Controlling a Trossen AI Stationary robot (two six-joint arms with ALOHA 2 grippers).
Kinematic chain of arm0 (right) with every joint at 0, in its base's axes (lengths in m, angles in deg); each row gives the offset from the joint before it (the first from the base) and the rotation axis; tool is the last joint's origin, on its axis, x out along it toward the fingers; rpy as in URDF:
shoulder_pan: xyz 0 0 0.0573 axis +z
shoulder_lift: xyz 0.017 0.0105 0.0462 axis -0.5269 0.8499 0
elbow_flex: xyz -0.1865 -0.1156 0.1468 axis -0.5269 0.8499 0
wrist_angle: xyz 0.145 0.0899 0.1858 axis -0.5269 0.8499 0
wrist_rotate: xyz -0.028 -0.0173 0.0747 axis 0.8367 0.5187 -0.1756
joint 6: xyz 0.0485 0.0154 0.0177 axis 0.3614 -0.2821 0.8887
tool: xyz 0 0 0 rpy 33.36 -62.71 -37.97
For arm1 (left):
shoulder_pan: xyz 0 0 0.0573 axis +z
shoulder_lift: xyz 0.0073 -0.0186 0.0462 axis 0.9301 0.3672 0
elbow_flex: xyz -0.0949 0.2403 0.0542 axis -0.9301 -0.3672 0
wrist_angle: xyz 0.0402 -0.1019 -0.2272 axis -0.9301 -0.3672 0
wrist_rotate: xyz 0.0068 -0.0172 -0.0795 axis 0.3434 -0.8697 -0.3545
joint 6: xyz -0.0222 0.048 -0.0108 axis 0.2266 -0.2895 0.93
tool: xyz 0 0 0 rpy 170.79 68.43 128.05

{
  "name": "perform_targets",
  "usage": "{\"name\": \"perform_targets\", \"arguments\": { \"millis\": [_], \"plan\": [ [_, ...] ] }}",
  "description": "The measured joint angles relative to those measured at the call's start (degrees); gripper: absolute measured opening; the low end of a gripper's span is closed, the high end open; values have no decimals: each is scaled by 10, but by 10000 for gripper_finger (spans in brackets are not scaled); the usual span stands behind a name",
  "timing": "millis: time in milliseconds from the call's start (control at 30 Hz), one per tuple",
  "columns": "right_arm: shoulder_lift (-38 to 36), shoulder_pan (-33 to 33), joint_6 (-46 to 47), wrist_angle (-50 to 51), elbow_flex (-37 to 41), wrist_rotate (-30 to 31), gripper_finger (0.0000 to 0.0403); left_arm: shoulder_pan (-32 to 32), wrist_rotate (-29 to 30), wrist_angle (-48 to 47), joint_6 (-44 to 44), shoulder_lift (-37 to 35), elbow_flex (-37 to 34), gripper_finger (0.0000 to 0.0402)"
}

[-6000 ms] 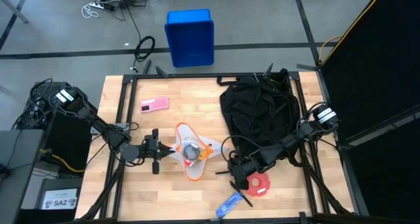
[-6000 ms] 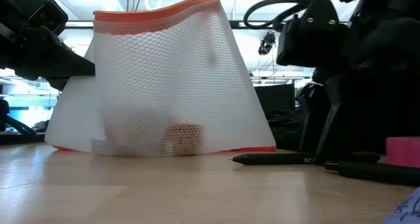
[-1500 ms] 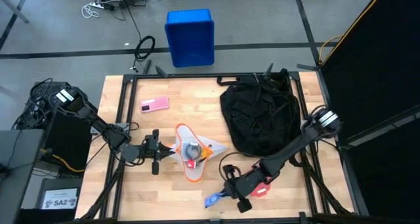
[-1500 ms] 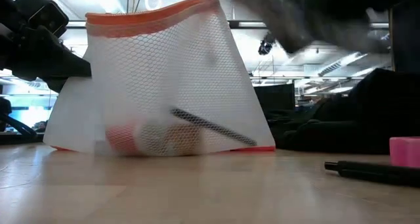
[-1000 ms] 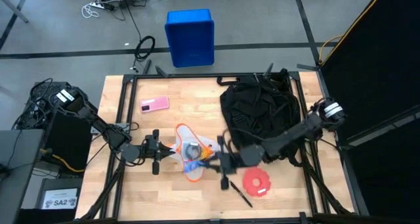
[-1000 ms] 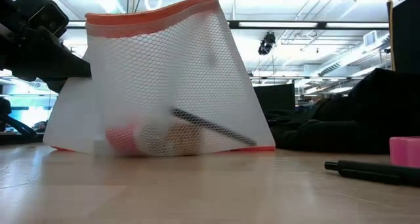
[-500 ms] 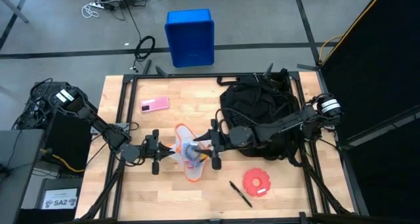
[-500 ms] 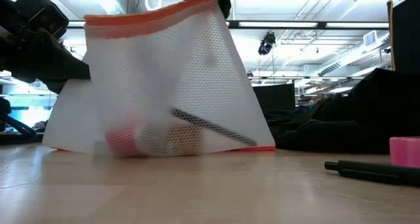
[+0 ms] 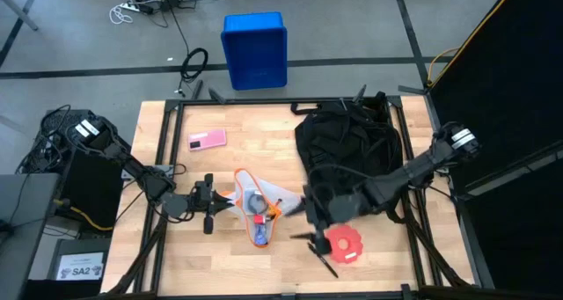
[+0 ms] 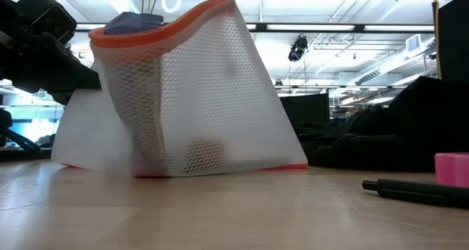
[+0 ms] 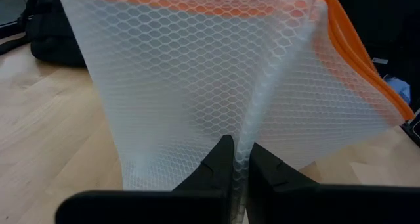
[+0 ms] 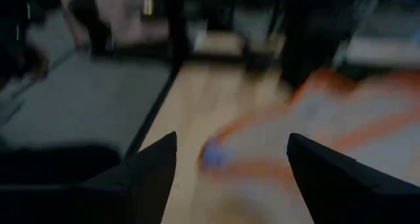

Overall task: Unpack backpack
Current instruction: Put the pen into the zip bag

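Backpack (image 9: 347, 155) is lying on the wooden table (image 9: 211, 256), at the far right part of it, with its long axis running from the near side to the far side. Right gripper (image 9: 314, 223) is hovering just beside the near edge of the backpack, its fingers standing apart and holding nothing — so this arm is the nearer one, and I judge it is the one to go back into the bag. Left gripper (image 9: 220, 203) is well apart from the backpack, pressed together on the white mesh pouch (image 9: 255, 210), keeping its orange rim up. A red round thing (image 9: 344, 242) and a black pen (image 9: 322, 259) are lying near the backpack, a pink card (image 9: 207, 140) farther off. Beyond the table a blue crate (image 9: 254, 50) is standing on the grey floor.
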Motion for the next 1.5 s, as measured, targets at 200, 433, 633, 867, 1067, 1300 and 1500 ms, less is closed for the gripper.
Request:
{"name": "perform_targets", "arguments": {
  "millis": [200, 433, 633, 867, 1067, 1300, 1500],
  "plan": [
    [77, 67, 191, 121, 0, 30, 228, 0, 0, 7, 2, 0, 0, 0],
    [165, 78, 360, 196, 0, 17, 217, 0, 0, 9, 13, 0, 0, 0],
    [223, 65, 386, 208, -4, -28, 233, 0, 0, 5, 15, 0, 0, 0],
    [229, 53, 353, 235, -5, -20, 170, 0, 0, 4, 15, 0, 0, 0],
    [229, 36, 295, 247, -4, -21, 27, 0, 0, 4, 15, 0, 0, 0],
    [213, 24, 235, 241, -9, -17, 12, 0, 0, 4, 15, 0, 0, 0],
    [172, 20, 141, 233, -81, 22, 7, 0, 0, 2, 15, 0, 0, 0]
  ]
}}
